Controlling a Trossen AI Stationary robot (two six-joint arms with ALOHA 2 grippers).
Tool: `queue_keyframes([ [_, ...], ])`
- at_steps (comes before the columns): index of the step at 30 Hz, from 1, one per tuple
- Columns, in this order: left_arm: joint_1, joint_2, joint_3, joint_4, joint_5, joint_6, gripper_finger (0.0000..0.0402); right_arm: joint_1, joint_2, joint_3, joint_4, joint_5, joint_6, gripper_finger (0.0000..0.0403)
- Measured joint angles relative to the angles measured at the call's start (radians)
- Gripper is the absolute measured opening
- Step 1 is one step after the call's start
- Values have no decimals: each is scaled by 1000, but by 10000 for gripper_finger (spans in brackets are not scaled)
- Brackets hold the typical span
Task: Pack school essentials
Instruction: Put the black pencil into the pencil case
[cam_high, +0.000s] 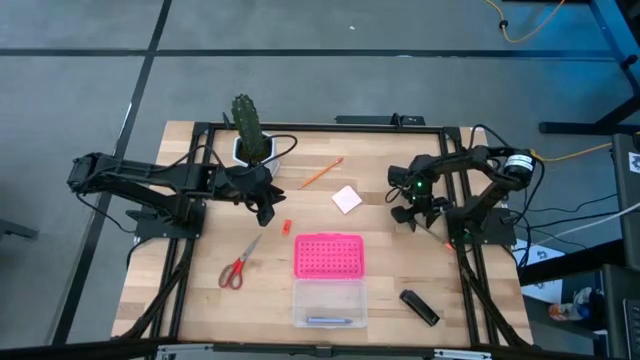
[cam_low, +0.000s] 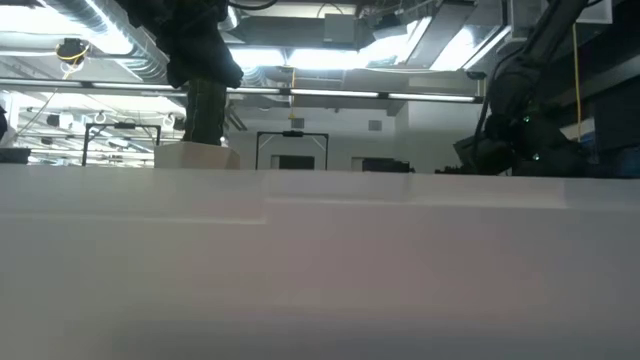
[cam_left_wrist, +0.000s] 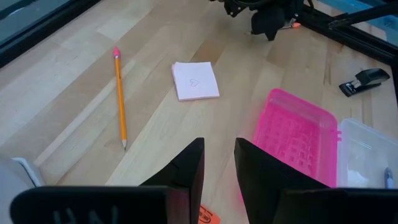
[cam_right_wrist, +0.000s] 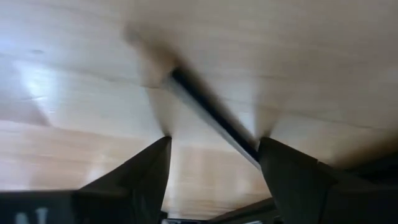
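Right gripper (cam_high: 418, 212) sits low on the counter (cam_high: 200, 300) at right, jaws spread astride a dark pencil (cam_right_wrist: 211, 118) lying diagonally; it should centre, then close. Left gripper (cam_high: 265, 205), jaws slightly apart and empty, waits near the cactus (cam_high: 247, 122).

Right gripper (cam_right_wrist: 214, 146) low over the table (cam_right_wrist: 74, 74)
Fingers spread wide; a dark pencil (cam_right_wrist: 211, 118) lies slantwise between them
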Motion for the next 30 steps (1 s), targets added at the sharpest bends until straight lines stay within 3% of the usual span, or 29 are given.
queue_keyframes([
  [8, 0, 0, 0, 0, 0, 0, 83, 29, -1, 3, -1, 32, 40, 225],
  [18, 0, 0, 0, 0, 0, -1, 83, 29, 0, 2, 2, 43, 74, 121],
  [30, 0, 0, 0, 0, 0, 0, 83, 27, 1, 3, 32, -28, 151, 21],
])
